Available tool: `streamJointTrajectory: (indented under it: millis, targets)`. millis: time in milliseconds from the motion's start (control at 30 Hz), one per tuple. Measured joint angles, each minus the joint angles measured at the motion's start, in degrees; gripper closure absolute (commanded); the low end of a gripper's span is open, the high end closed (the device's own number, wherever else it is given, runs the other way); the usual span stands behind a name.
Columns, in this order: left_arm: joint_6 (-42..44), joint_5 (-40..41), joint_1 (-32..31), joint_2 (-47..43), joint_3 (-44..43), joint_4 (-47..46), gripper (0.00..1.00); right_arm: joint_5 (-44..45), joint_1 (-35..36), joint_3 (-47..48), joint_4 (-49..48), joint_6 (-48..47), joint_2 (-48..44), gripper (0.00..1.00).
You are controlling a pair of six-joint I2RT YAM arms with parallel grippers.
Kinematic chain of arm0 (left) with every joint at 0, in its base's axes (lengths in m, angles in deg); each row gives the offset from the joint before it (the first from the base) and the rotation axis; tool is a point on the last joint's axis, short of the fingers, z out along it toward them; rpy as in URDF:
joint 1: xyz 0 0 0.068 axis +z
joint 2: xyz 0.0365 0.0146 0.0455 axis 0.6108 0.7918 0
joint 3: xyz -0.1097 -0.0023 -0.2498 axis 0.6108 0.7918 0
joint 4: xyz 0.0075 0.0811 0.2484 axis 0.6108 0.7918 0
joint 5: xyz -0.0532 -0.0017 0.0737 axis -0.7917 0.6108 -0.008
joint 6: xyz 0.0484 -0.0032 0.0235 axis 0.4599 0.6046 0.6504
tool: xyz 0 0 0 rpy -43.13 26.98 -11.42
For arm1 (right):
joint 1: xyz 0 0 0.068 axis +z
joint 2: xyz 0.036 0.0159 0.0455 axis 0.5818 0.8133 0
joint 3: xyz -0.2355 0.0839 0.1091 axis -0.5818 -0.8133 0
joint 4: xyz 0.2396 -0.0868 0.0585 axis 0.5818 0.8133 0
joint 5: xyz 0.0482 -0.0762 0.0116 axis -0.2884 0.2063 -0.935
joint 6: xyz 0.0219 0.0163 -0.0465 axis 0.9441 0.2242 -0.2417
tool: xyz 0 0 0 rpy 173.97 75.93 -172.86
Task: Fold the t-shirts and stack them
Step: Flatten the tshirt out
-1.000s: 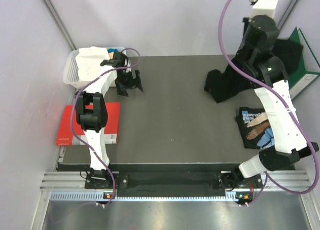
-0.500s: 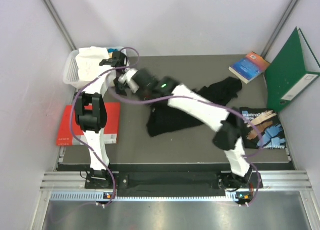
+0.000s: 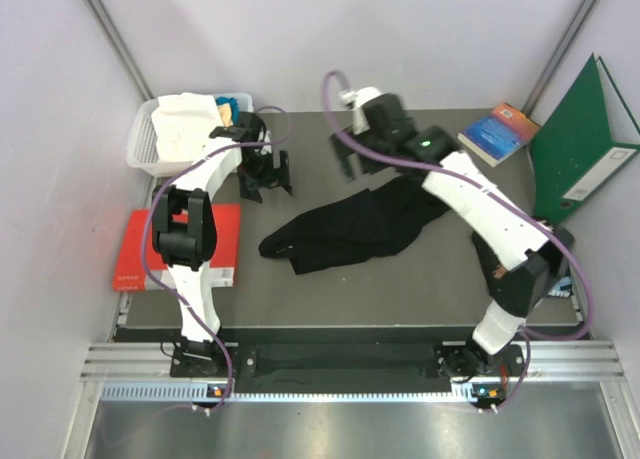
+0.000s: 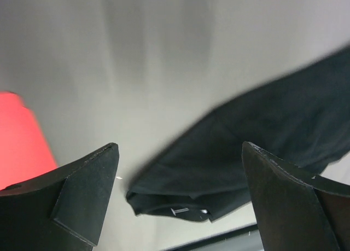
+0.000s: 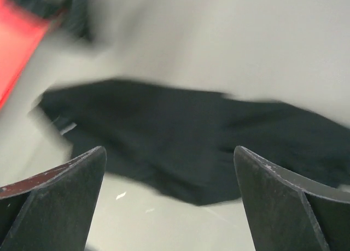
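Observation:
A large black t-shirt (image 3: 345, 224) lies crumpled in a long heap across the middle of the table, also seen in the left wrist view (image 4: 262, 147) and the right wrist view (image 5: 191, 136). My right gripper (image 3: 345, 159) hovers above its back edge, open and holding nothing (image 5: 169, 150). My left gripper (image 3: 265, 176) stands open at the back left, apart from the shirt's left end (image 4: 179, 150). White and cream t-shirts (image 3: 185, 119) and a teal-blue t-shirt (image 3: 232, 104) are piled in a white basket (image 3: 143, 144).
A red book (image 3: 175, 249) lies at the table's left edge. At the back right sit a blue book (image 3: 497, 134) and a green folder (image 3: 585, 149). The right arm covers most of a folded black t-shirt with a print.
The right arm swept from the far right to the middle, dragging the black t-shirt there, then let go, opened and moved toward the back. The left gripper shifted slightly.

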Motion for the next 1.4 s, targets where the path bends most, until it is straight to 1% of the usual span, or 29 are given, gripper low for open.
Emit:
streamJointTrajectory:
  millis: [67, 133, 200, 367, 467, 667, 767, 833, 867, 900, 933, 1000, 1033, 1067, 1200, 1400]
  targets:
    - [0.24, -1.2, -1.29, -0.31, 1.77, -0.04, 0.01, 2.1, -5.99, -2.89, -1.53, 1.55, -3.67, 0.02]
    - [0.44, -2.8, -2.86, -0.33, 3.13, -0.15, 0.02, 3.61, -9.86, -5.77, -2.14, 2.71, -5.33, 0.03]
    - [0.9, -4.5, -4.55, -0.31, 3.87, -0.11, 0.03, 4.15, -12.28, -8.85, -2.36, 3.65, -5.46, 0.03]
    - [3.28, -6.95, -10.32, 0.52, 2.12, -0.02, 0.05, 2.8, -15.1, -14.01, -2.05, 6.21, -1.7, 0.06]
    - [5.42, -7.58, -14.34, 1.62, 0.0, -0.13, 0.05, 1.2, -15.54, -15.04, -2.03, 7.63, 0.59, 0.07]
    - [9.6, -8.46, -20.57, 1.75, -0.48, 0.07, 0.06, -2.14, -16.81, -16.33, -2.97, 10.86, 3.3, 0.11]
    - [11.47, -6.88, -23.54, 1.9, -0.57, 0.13, 0.07, -5.77, -19.76, -18.8, -4.87, 13.16, 3.41, 0.14]
    - [12.37, -5.66, -25.22, 2.69, -0.98, 0.35, 0.11, -8.46, -22.73, -21.14, -6.75, 14.73, 3.45, 0.15]
    - [12.7, -5.09, -25.99, 3.28, -1.14, 0.44, 0.14, -9.79, -24.24, -22.16, -7.28, 15.65, 3.56, 0.15]
    - [13.05, -4.68, -26.69, 3.93, -1.27, 0.48, 0.24, -10.82, -25.51, -23.1, -7.85, 16.17, 3.63, 0.15]
    - [13.38, -4.22, -27.34, 4.63, -1.33, 0.52, 0.28, -11.82, -26.73, -23.8, -8.17, 16.83, 3.67, 0.15]
    - [13.79, -3.34, -28.39, 6.12, -1.36, 0.68, 0.5, -13.35, -28.83, -24.68, -8.61, 17.66, 3.67, 0.15]
    - [13.9, -2.78, -28.72, 6.82, -1.36, 0.74, 0.91, -13.9, -29.57, -24.68, -8.81, 17.97, 3.67, 0.15]
    - [14.01, -2.03, -28.96, 7.34, -1.36, 0.83, 1.0, -14.34, -30.1, -24.68, -9.25, 18.05, 3.67, 0.15]
    - [13.73, 2.84, -29.18, 8.7, -1.36, 0.94, 1.0, -15.72, -30.99, -24.65, -10.25, 18.05, 3.67, 0.15]
    - [12.13, 11.72, -29.03, 7.96, -1.33, 0.39, 1.0, -16.55, -31.19, -24.68, -10.36, 17.97, 3.65, 0.16]
